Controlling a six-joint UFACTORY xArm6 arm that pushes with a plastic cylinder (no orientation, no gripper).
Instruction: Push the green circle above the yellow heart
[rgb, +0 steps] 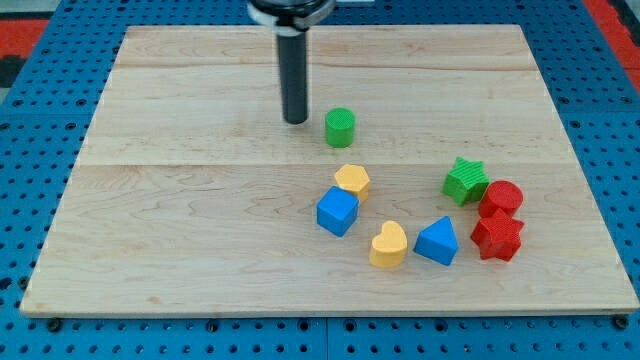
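No jaws fitted. My tip sits just left of green circle; push rightward, stopping above yellow heart.

The tip stands just left of the green circle, which lies well above the yellow heart, beyond the blue cube.
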